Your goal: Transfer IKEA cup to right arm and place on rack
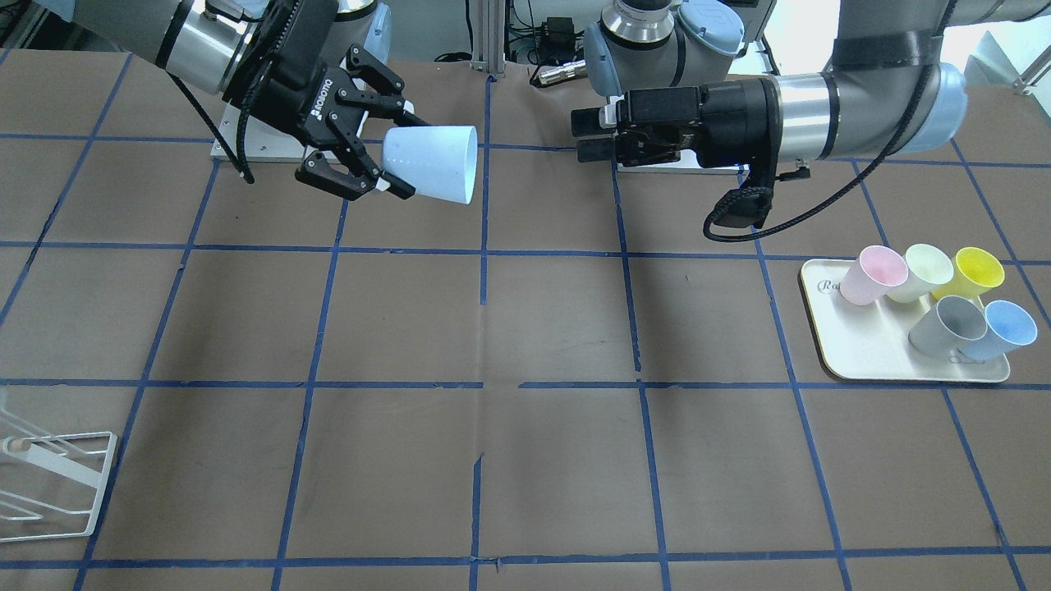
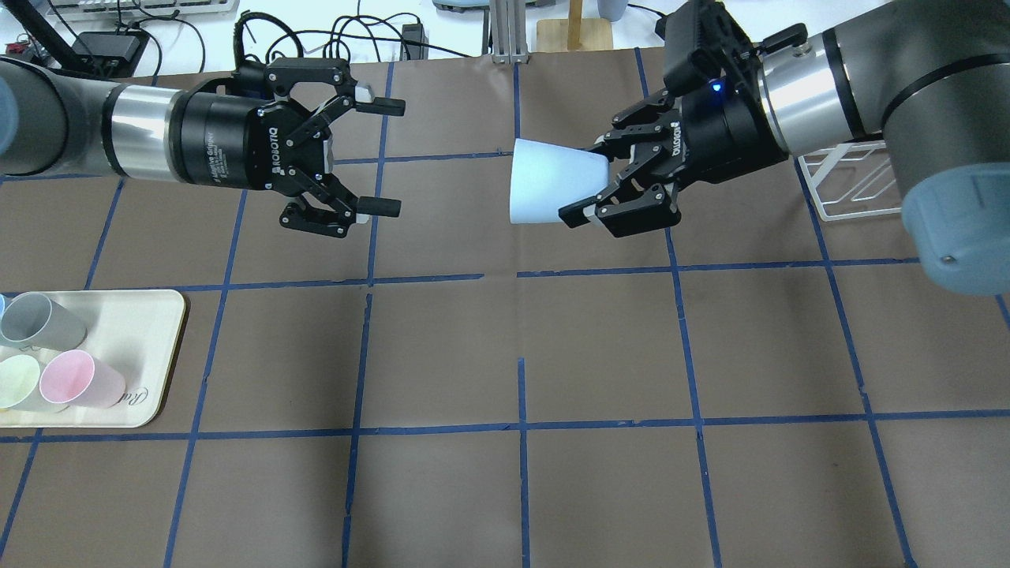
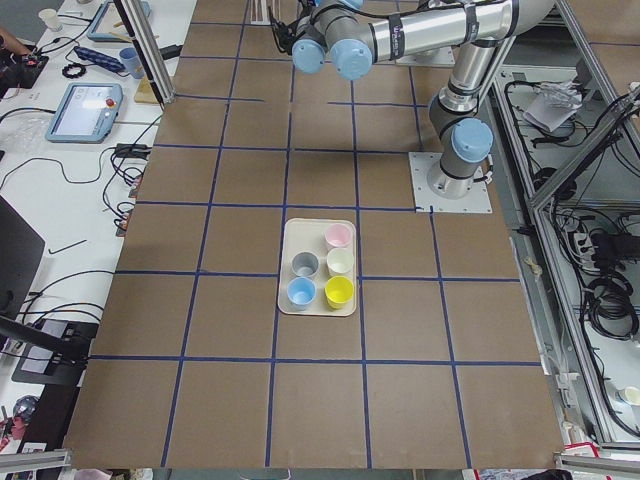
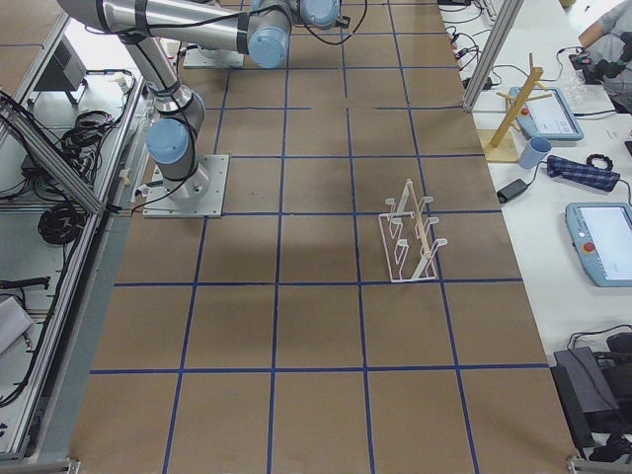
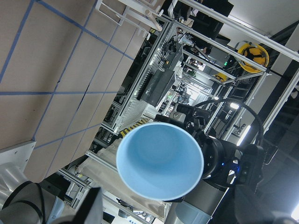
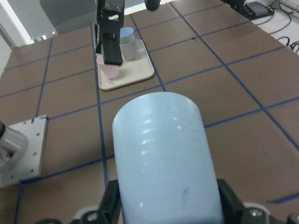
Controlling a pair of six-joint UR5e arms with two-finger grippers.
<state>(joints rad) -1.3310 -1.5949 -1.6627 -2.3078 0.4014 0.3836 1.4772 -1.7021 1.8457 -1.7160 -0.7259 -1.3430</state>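
Read the overhead view as a clock face, with 12 at the far edge. The light-blue cup (image 2: 552, 183) hangs in the air over the counter (image 2: 442, 355) near 12 o'clock. It lies on its side, its narrow base toward 3 o'clock and its open mouth toward 9 o'clock. The right claw (image 2: 588, 185) reaches in from 2 o'clock and is clenched on the cup's base end, one finger on each side of the wall. In the right wrist view the cup's side fills the space between the two fingers, with the counter below it. In the front-facing view the same cup (image 1: 435, 162) juts out of the right claw (image 1: 402, 156) with its rim toward the other arm.

The left claw (image 2: 387, 155) sits at about 10 o'clock, level and aimed at 3 o'clock toward the cup's mouth. Its fingers are spread wide with nothing between them, and a clear gap separates their tips from the rim. The left wrist view looks straight into the cup's hollow.

The white wire rack (image 2: 856, 185) stands on the counter at 2 o'clock, partly hidden by the right arm and apart from the cup. A cream tray (image 2: 150, 331) rests at 8 o'clock. In the front-facing view it carries a pink cup (image 1: 874, 275), a cream cup (image 1: 924, 271), a yellow cup (image 1: 975, 272), a grey cup (image 1: 948, 327) and a second blue cup (image 1: 1002, 330).
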